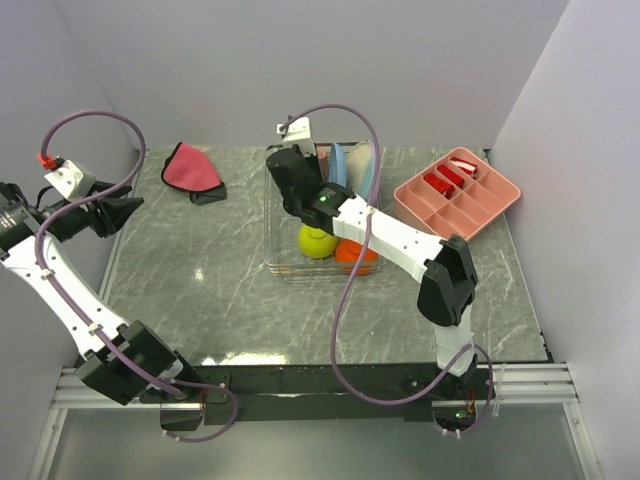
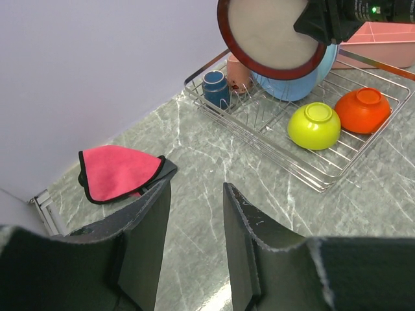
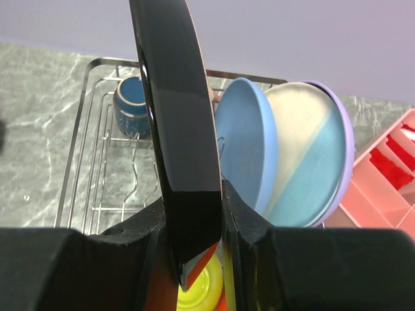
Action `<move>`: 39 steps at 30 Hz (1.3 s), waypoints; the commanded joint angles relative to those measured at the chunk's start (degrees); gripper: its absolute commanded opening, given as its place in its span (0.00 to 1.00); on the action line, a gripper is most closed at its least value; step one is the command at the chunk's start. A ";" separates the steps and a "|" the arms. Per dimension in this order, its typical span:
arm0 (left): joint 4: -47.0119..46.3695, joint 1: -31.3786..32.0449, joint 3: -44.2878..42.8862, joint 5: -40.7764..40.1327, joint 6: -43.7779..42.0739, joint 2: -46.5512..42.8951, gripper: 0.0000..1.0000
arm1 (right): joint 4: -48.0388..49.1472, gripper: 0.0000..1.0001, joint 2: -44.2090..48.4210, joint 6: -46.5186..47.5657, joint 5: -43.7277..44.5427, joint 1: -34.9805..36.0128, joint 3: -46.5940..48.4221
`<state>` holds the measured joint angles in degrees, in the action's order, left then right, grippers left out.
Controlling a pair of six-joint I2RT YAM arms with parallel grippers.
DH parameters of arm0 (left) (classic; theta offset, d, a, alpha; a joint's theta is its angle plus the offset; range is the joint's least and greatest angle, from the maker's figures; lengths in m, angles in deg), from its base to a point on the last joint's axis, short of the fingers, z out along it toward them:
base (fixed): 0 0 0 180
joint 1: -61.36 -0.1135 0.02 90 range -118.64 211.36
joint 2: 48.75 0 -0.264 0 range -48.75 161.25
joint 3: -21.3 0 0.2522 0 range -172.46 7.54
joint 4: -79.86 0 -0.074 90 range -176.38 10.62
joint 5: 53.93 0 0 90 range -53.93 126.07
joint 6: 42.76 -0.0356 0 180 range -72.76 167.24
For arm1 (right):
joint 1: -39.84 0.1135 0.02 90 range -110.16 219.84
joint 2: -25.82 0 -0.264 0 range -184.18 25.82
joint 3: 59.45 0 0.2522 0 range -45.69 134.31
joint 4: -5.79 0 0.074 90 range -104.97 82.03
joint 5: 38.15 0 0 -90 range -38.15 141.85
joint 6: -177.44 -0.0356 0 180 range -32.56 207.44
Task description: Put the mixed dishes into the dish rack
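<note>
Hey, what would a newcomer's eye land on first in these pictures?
The right claw grips a red-rimmed cream plate on edge above the dish rack, beside the light-blue plate and lavender plate standing in it. A yellow-green bowl and an orange bowl sit upside down at the rack's near end, and a pink cloth lies at the table's far left.

The rack holds bowls, mug and plates; cloth lies left, tray right.
</note>
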<state>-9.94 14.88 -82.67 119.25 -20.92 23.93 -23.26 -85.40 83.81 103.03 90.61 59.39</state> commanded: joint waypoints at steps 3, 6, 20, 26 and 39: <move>2.04 -0.28 -0.31 1.82 -1.27 0.09 0.44 | 5.01 0.00 0.66 -6.90 5.86 -2.33 7.51; 2.04 -0.28 -0.66 1.29 -1.18 0.79 0.44 | 3.95 0.00 -0.92 -7.87 5.16 -2.86 8.74; 2.04 -0.28 -0.31 -0.91 -2.06 3.43 0.44 | 0.35 0.00 -5.85 -11.03 3.40 -3.92 11.99; 2.04 -0.28 -0.40 -1.00 -1.80 4.22 0.44 | -0.71 0.00 -7.69 -12.09 3.23 -3.92 11.73; 2.04 -0.37 -0.93 -2.58 -0.84 4.66 0.44 | -3.17 0.00 -13.50 -14.82 2.61 -4.09 13.49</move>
<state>-9.81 14.88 -82.67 116.43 -21.14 28.98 -30.19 -99.19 71.24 102.24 86.83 69.01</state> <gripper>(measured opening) 0.442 0.310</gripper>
